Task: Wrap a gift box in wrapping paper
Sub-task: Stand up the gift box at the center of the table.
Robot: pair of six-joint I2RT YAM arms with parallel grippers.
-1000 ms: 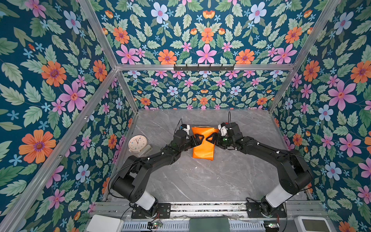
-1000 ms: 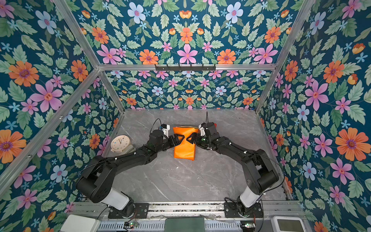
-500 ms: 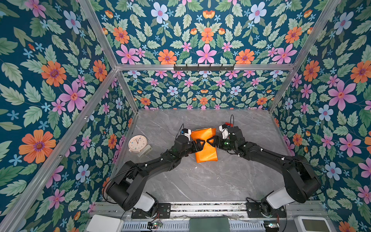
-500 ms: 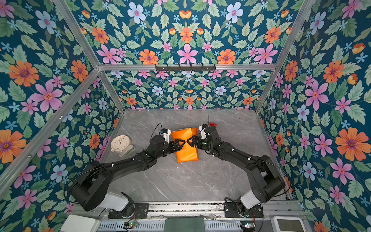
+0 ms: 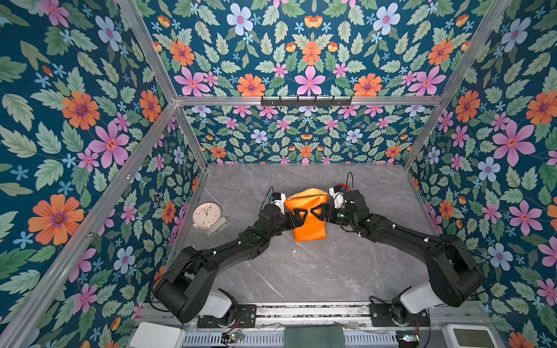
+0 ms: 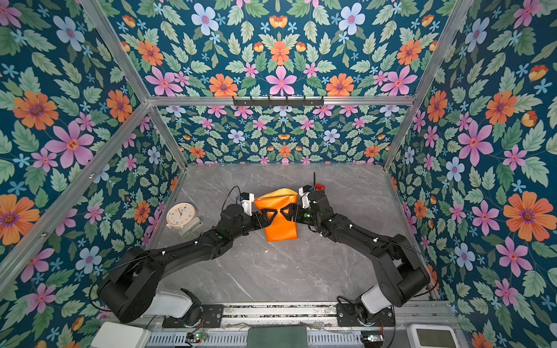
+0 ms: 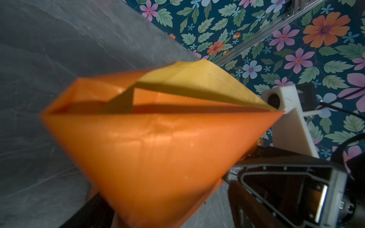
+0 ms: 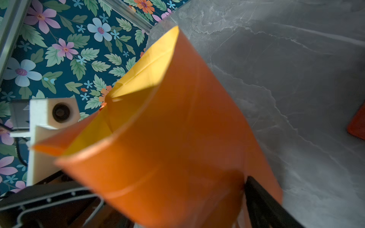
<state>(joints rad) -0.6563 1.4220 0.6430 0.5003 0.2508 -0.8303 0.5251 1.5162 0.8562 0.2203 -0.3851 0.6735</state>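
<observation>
The wrapping paper forms a glossy orange parcel in the middle of the grey table. The gift box is hidden inside it. The far end gapes open and shows the matte yellow inner side. My left gripper clamps the parcel from the left, and my right gripper clamps it from the right. Their tips nearly meet over its middle. In the wrist views the paper fills the space between the jaws; one dark finger shows beside it in each.
A cream clock on a stand sits near the left wall. A red tape dispenser lies just behind the right wrist. Floral walls close in three sides of the table.
The parcel twisted askew between the grippers half a second ago and now sits straighter. Both grippers stayed clamped on it, and its open far end flares wider.
</observation>
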